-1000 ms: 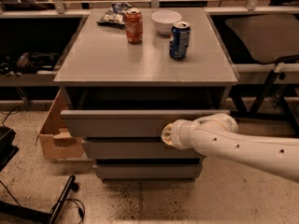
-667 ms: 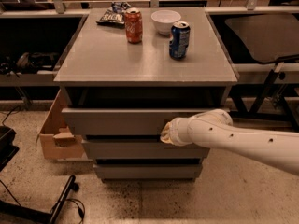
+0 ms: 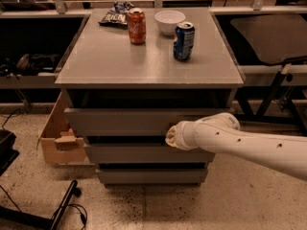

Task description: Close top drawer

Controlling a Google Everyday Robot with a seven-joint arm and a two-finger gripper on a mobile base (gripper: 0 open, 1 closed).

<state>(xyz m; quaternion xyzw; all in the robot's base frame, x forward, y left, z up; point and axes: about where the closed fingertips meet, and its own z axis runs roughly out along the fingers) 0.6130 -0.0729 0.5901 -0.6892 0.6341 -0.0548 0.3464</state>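
Note:
The top drawer [image 3: 120, 121] is a wide matte grey drawer with a plain flat front, standing out a little from the grey cabinet under the tabletop. Its tray interior is hidden in shadow. My gripper [image 3: 171, 135] is at the end of the white arm that reaches in from the right. It presses against the lower right part of the top drawer's front panel. Two shorter grey drawer fronts [image 3: 144, 155] sit below it.
On the grey tabletop [image 3: 110, 61] stand a red soda can [image 3: 136, 26], a blue soda can [image 3: 183, 41], a white bowl [image 3: 169, 21] and a snack bag [image 3: 114, 14]. A cardboard box [image 3: 60, 138] sits on the floor at the left. A black cable and stand [image 3: 62, 210] lie at the front left.
The arm has pushed forward and the top drawer's front has moved back toward the cabinet. The cans and bowl have not moved.

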